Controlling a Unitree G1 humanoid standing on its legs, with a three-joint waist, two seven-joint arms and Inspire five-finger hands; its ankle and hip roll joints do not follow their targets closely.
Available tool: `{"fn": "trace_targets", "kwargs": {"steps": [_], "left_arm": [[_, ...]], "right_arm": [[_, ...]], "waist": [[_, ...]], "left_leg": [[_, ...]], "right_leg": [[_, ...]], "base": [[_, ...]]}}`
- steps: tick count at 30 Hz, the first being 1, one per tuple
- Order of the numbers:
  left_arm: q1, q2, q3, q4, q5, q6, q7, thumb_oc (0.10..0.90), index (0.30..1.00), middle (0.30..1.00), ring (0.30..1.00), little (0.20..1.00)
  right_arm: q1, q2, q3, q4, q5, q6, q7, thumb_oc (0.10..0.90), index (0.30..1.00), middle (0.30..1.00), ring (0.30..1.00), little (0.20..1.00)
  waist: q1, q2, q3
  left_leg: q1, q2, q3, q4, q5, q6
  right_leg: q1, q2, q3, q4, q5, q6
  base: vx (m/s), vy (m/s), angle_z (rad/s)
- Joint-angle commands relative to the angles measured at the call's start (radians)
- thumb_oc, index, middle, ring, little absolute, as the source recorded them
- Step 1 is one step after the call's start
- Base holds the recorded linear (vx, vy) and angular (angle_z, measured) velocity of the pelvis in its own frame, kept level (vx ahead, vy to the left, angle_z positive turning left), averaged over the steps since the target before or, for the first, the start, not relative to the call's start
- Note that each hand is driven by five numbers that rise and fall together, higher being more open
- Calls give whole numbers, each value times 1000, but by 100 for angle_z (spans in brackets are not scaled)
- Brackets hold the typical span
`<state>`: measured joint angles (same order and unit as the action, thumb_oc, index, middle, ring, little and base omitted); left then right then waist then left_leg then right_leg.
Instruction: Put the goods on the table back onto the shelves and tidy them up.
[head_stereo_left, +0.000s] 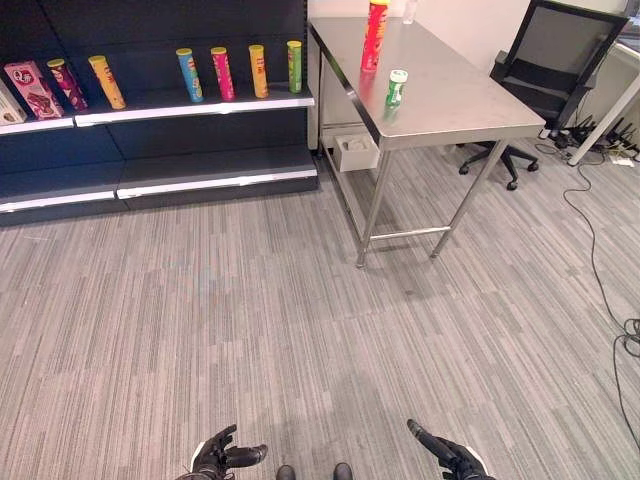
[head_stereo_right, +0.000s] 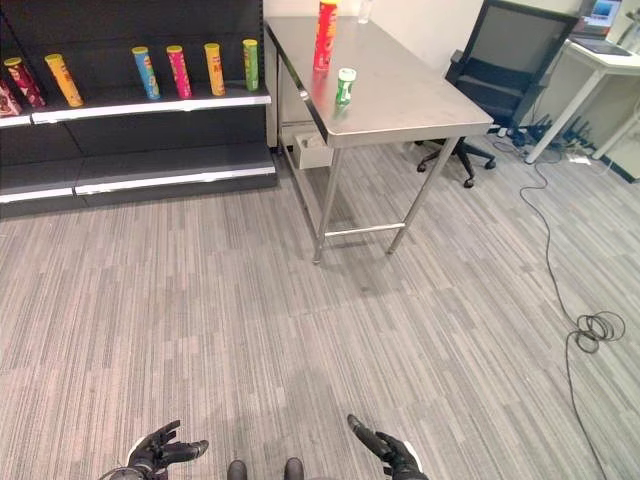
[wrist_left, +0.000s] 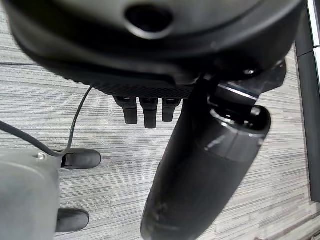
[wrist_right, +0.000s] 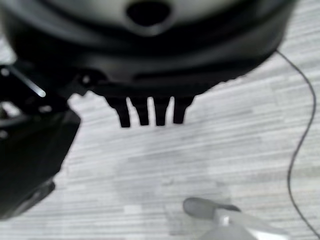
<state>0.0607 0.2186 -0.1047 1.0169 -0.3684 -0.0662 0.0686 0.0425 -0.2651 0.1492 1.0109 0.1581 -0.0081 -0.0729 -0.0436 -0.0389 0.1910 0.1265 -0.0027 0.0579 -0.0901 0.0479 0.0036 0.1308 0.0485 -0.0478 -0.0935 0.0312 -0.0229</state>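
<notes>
Near the table's (head_stereo_left: 470, 115) left edge wait a small green can (head_stereo_left: 396, 88) and tall red tube (head_stereo_left: 374, 36), unshelved, both hands (head_stereo_left: 225, 456) (head_stereo_left: 448, 455) relaxed, empty.

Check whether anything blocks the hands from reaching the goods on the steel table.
Nothing visible does. The left hand and right hand hang low and empty over bare carpet. The red can and small green bottle stand on the table, far ahead.

head stereo pair overlooking floor (head_stereo_left: 300, 330), wrist cameras floorward
</notes>
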Motion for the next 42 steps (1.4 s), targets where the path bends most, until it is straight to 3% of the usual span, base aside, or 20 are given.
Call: {"fn": "trace_targets", "kwargs": {"steps": [1, 10, 30, 38, 40, 41, 42], "left_arm": [[-44, 28, 8, -23, -17, -55, -42, 800, 900, 900, 900, 900], [-60, 18, -3, 47, 65, -55, 8, 800, 900, 900, 900, 900], [-68, 15, -10, 48, 79, -50, 21, 800, 900, 900, 900, 900], [-70, 25, -5, 6, 37, -53, 13, 800, 900, 900, 900, 900], [-65, 20, -3, -22, 2, -50, 15, 800, 900, 900, 900, 900], [-65, 20, -3, -22, 2, -50, 15, 800, 900, 900, 900, 900], [-67, 17, -3, -31, -10, -49, 18, 800, 900, 900, 900, 900]], "right_arm": [[-28, -65, 18, -70, -25, -35, -4, 800, 900, 900, 900, 900], [-45, -47, 39, -7, -35, -32, -16, 800, 900, 900, 900, 900], [-60, -48, 70, -9, -60, -28, -16, 800, 900, 900, 900, 900], [-71, -69, 86, -43, -56, -27, -6, 800, 900, 900, 900, 900], [-57, -80, 82, -71, -51, -28, -6, 800, 900, 900, 900, 900], [-57, -80, 82, -71, -51, -28, -6, 800, 900, 900, 900, 900], [-56, -86, 75, -74, -44, -26, -10, 800, 900, 900, 900, 900]], "waist": [[-15, -17, -14], [-12, -12, -20], [-3, -15, -11], [19, -37, 49], [29, -49, 98], [26, -46, 97], [27, -47, 116]], "left_leg": [[16, 46, 32, 3, -87, -60], [21, 43, 22, 3, -90, -60], [13, 46, 19, 16, -95, -60], [-124, 56, 16, 291, -146, -90], [-257, 75, -11, 537, -44, -112], [-264, 77, -16, 545, -47, -112], [-322, 86, -22, 636, 8, -118]], "right_leg": [[4, -82, -17, 8, -86, 129], [12, -83, -24, 8, -94, 126], [7, -81, -26, 7, -94, 126], [-2, -77, -39, 31, -116, 98], [26, -67, -50, 38, -126, 70], [23, -64, -53, 39, -125, 69], [27, -58, -61, 45, -127, 60]], "base": [[0, 0, 0], [0, 0, 0], [0, -7, 0], [-38, -82, 3], [-38, -142, 8], [-52, -102, 15], [3, -84, 23]]}}
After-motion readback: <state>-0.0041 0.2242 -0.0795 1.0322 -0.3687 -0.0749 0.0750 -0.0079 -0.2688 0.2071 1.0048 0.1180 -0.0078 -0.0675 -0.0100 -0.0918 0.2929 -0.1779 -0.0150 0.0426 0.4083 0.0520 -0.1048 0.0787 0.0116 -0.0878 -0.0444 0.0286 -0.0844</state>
